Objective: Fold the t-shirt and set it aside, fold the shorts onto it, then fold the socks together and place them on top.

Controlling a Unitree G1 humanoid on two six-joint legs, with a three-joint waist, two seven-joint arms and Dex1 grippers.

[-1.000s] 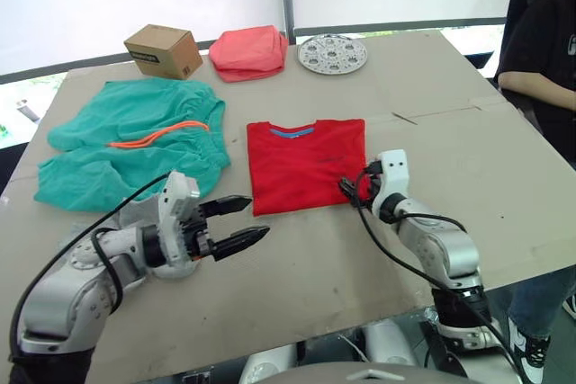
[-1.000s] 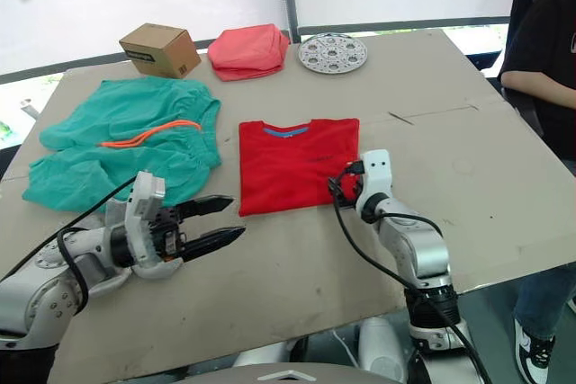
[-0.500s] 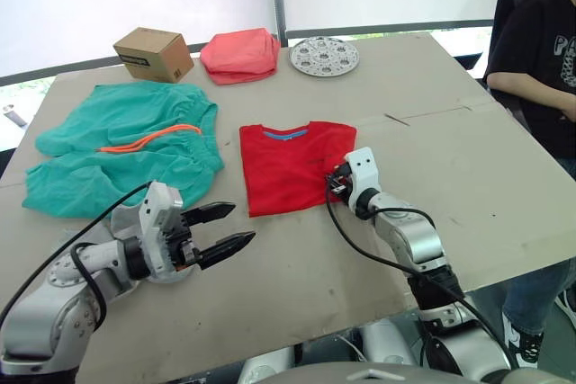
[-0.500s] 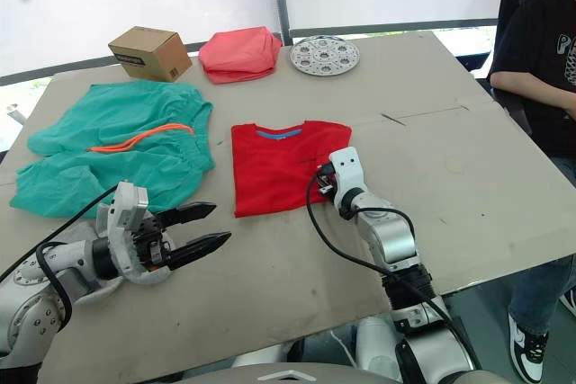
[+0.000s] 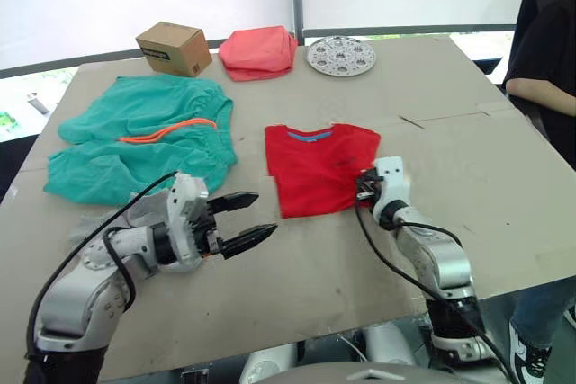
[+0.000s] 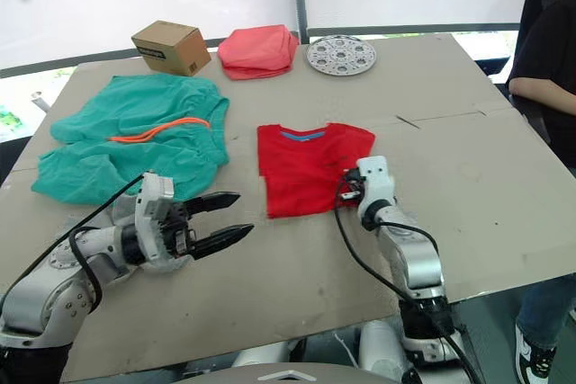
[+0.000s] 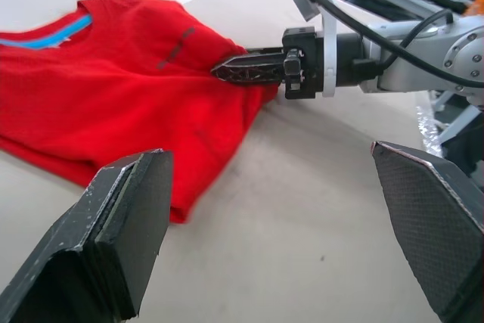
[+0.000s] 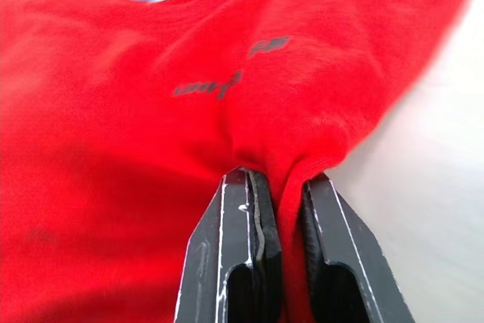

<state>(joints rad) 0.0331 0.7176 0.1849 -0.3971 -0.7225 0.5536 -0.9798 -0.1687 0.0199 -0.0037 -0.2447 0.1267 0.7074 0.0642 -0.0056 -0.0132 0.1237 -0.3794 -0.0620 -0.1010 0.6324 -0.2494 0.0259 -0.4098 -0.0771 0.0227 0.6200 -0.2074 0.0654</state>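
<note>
The red t-shirt (image 5: 317, 168) lies folded into a rectangle at the table's middle, blue neck label facing away from me. My right gripper (image 8: 276, 183) is at its right edge, shut on a pinched ridge of red fabric; the left wrist view shows those fingers (image 7: 253, 66) together on the cloth. My left gripper (image 5: 263, 215) hovers open and holds nothing, just left of the shirt's near corner. The teal shorts (image 5: 139, 137) with an orange drawstring lie spread at the left. The socks are partly hidden under my left arm.
At the far edge stand a cardboard box (image 5: 175, 48), a salmon-pink folded cloth (image 5: 258, 51) and a round perforated metal plate (image 5: 341, 54). A person in black (image 5: 549, 51) sits at the right. Bare tabletop (image 5: 468, 159) lies right of the shirt.
My right gripper has shut on the t-shirt's right edge. The head camera has shifted. The left gripper stays open in about the same spot.
</note>
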